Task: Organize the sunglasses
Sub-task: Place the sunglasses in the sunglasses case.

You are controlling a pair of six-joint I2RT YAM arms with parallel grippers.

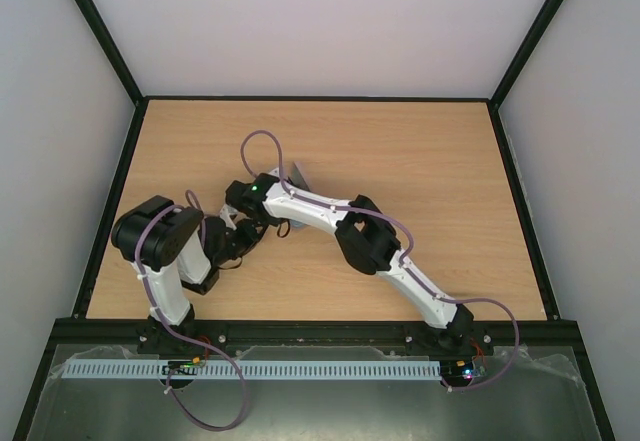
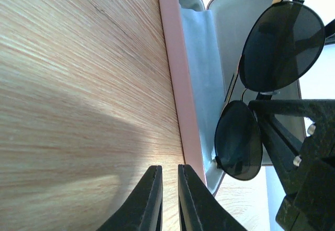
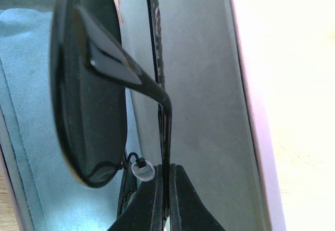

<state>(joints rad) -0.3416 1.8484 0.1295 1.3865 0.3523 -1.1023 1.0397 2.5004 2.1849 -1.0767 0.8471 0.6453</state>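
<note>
Here, dark-lensed, thin-rimmed sunglasses (image 2: 282, 42) hang pinched in the right end effector (image 3: 166, 172); left end effector (image 2: 169, 171) pressed together.

The white-and-black left arm (image 1: 165, 271) rises from its near-left base, folds sharply at the elbow and points its wrist low and rightward. Its black two-finger left gripper (image 2: 169, 169) has its fingers drawn almost together, with nothing between them. The white-and-black right arm (image 1: 410, 276) stretches from the near-right base leftward to mid-table. Its black right gripper (image 3: 163, 174) pinches the thin frame of the black, dark-lensed sunglasses (image 3: 91, 95).
</note>
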